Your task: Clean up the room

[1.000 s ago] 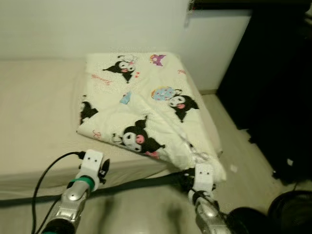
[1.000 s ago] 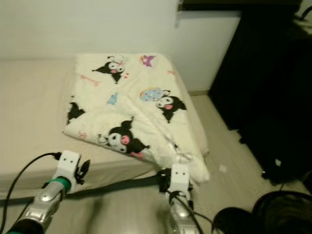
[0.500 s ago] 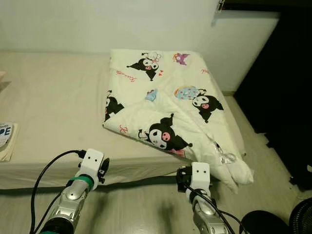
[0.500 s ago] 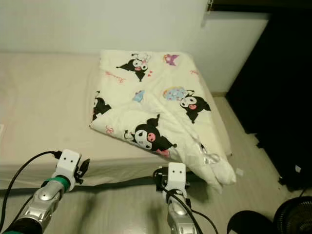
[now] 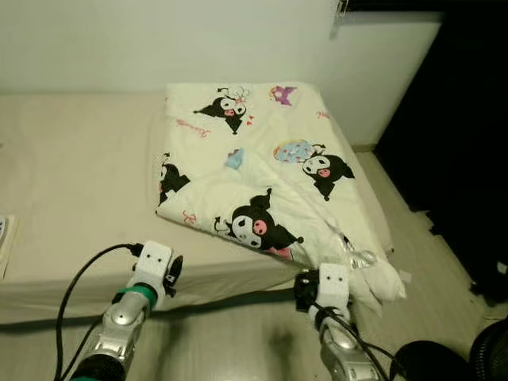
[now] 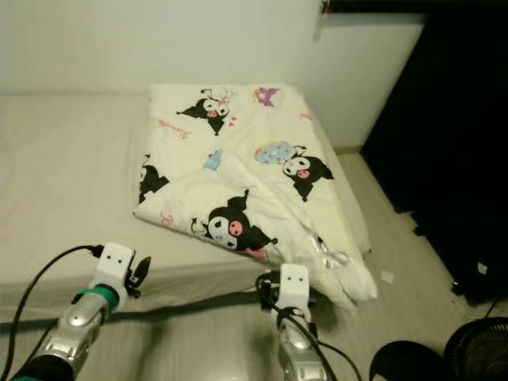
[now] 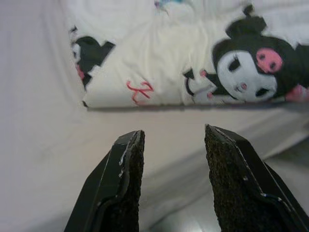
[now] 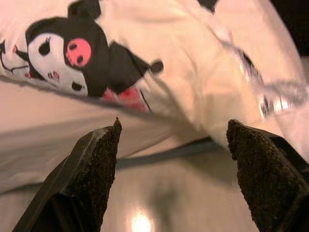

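A cream blanket (image 5: 262,159) printed with black cartoon figures lies loosely folded on the right part of the beige bed (image 5: 71,175). One corner of it (image 5: 373,274) droops over the bed's front right edge toward the floor. My left gripper (image 7: 171,137) is open and held low in front of the mattress edge, facing the blanket's near left corner (image 7: 96,96). My right gripper (image 8: 171,128) is open wide, just below the blanket's front edge (image 8: 145,96) near the hanging corner. Neither gripper touches the blanket.
A dark wardrobe or curtain (image 5: 468,119) stands to the right of the bed. Round black objects (image 5: 484,353) sit on the floor at the lower right. A small white scrap (image 5: 405,276) lies on the floor. A flat pale item (image 5: 4,238) rests at the bed's left edge.
The head camera has swung, so the whole scene shifted right and back a little. Both arms have moved a little with their fingers open. The blanket has not moved.
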`<state>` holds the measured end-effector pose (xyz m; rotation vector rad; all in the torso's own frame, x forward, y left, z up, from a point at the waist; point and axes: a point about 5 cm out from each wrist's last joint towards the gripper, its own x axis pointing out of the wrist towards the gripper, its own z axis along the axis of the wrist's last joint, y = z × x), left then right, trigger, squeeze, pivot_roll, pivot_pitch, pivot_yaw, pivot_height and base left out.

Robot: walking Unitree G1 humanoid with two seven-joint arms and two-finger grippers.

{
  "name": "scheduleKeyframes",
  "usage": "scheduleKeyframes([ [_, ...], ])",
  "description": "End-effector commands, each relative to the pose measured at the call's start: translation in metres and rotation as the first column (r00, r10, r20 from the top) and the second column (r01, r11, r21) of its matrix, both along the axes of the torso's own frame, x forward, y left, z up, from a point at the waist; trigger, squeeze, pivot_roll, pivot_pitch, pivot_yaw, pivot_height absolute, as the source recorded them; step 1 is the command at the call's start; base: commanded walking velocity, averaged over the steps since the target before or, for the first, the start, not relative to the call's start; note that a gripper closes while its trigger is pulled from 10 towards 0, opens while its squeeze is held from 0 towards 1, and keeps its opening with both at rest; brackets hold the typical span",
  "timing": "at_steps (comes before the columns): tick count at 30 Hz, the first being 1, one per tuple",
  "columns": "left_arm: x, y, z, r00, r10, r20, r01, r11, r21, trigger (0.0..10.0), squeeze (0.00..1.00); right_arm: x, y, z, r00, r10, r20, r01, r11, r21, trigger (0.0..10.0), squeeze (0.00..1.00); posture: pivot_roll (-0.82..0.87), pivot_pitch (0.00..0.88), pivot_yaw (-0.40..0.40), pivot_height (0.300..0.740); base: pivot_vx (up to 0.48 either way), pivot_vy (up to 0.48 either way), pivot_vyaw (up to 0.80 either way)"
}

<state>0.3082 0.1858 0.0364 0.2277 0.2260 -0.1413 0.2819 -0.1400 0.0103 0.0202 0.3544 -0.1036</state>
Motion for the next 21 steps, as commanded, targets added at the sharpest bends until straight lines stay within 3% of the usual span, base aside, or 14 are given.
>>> scheduleKeyframes([
  [1,-0.0046,0.0063,-0.0048,1.000,0.015,-0.020,-0.015,1.000,0.003,10.0,0.00,-0.0031,0.0066,-0.0051,0.999,0.021,-0.027,-0.021,1.000,-0.010,10.0,0.00,0.04,0.022,0.059,0.740,0.307,0.000,0.80],
  [4,-0.0042,0.0068,-0.0044,1.000,0.016,-0.019,-0.016,1.000,0.004,10.0,0.00,-0.0037,0.0060,-0.0059,1.000,-0.011,-0.027,0.012,0.999,0.037,10.0,0.00,0.04,0.023,0.059,0.740,0.307,0.000,0.53],
  [16,-0.0036,0.0071,-0.0049,0.999,0.010,-0.030,-0.009,1.000,0.012,10.0,0.00,-0.0046,0.0034,-0.0079,0.999,-0.027,-0.041,0.027,0.999,0.019,10.0,0.00,0.04,0.026,0.064,0.740,0.282,0.000,0.00],
  [21,-0.0035,0.0059,-0.0062,0.999,0.005,-0.044,-0.004,1.000,0.014,10.0,0.00,-0.0049,0.0025,-0.0083,0.999,-0.032,-0.043,0.033,0.999,0.016,10.0,0.00,0.04,0.026,0.064,0.740,0.000,0.000,0.00],
])
